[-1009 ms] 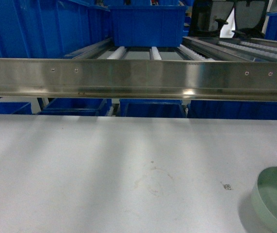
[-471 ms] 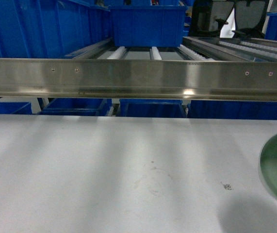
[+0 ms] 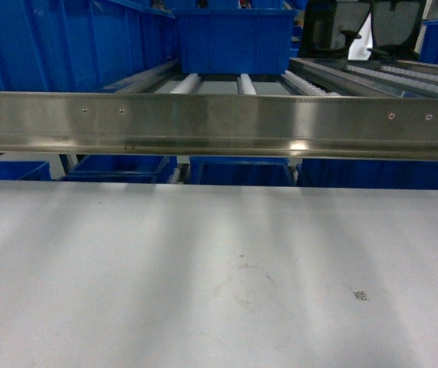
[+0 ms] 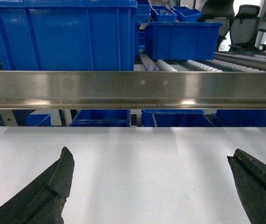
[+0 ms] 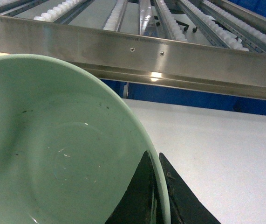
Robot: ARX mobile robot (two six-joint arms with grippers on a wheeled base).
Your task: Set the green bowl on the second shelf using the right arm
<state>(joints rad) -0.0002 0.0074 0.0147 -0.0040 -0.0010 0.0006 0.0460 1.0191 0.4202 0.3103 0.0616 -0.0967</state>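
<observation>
Right wrist view: the green bowl (image 5: 53,154) is pale mint, glossy and smooth, with small dark specks inside. It fills the lower left, raised above the white table (image 5: 216,140), in front of the steel front rail of the second shelf (image 5: 137,46). The right gripper (image 5: 156,196) is nearly closed, pinching the bowl's rim between its dark fingers. The left gripper (image 4: 151,186) stands wide apart, holding nothing.
</observation>
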